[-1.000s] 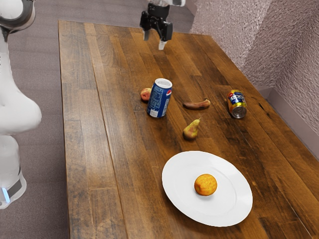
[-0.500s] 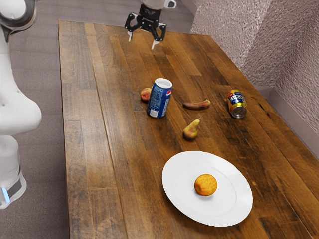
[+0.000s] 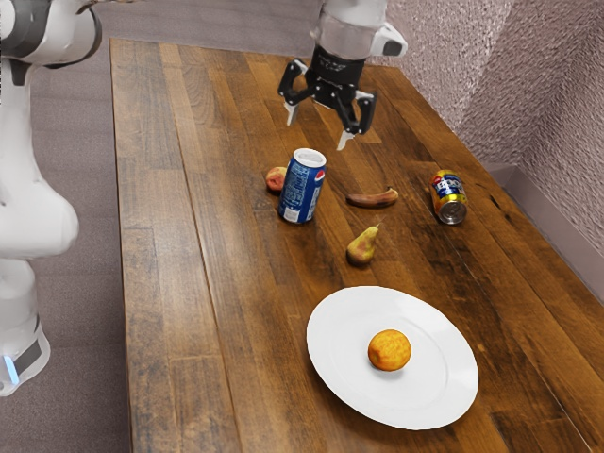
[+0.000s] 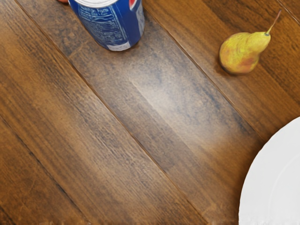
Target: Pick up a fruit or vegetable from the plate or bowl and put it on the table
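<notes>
My gripper (image 3: pixel 318 129) is open and holds nothing, up in the air beyond the blue can in the exterior view. An orange, round fruit (image 3: pixel 389 350) rests near the middle of the white plate (image 3: pixel 332 394), which lies at the near end of the wooden table (image 3: pixel 170 311). In the wrist view part of the white plate (image 4: pixel 274 183) appears, with bare wood (image 4: pixel 140 140) beside it.
A blue Pepsi can (image 3: pixel 302 187) stands upright, a reddish fruit (image 3: pixel 275 179) just behind it. A pear (image 3: pixel 362 245) lies between can and plate, near a brown banana-like item (image 3: pixel 373 198). A yellow-blue can (image 3: pixel 448 197) lies toward the exterior view's right.
My open gripper has come from the table's far end toward the cans and the plate, after first swinging a little to the exterior view's left. The objects on the table have not moved.
</notes>
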`<state>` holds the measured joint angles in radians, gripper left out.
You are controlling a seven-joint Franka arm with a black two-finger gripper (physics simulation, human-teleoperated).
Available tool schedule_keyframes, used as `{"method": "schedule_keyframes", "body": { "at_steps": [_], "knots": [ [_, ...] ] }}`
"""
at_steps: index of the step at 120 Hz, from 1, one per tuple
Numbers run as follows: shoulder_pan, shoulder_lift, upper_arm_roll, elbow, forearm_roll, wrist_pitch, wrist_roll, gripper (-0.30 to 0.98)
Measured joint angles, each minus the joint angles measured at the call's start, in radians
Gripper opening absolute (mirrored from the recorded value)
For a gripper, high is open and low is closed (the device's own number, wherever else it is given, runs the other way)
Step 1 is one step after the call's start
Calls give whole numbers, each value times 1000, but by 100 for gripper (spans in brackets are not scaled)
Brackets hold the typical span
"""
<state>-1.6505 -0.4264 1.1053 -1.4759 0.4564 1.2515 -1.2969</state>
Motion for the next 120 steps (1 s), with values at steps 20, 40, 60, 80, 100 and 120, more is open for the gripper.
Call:
{"method": "schedule_keyframes", "body": {
  "at_steps": [20,40,60,80,100,120],
  "knots": [
    [-22,-4,-6,-171,-20,60,-60,69],
    [-21,-5,-146,-203,-42,119,-122,69],
    [-36,-1,-144,-241,-44,164,-183,69],
    [-54,37,-113,-260,-39,214,-228,69],
    [-257,47,4,-271,-40,271,-265,69],
    [-342,46,132,-260,-2,321,-281,69]
  ]
}}
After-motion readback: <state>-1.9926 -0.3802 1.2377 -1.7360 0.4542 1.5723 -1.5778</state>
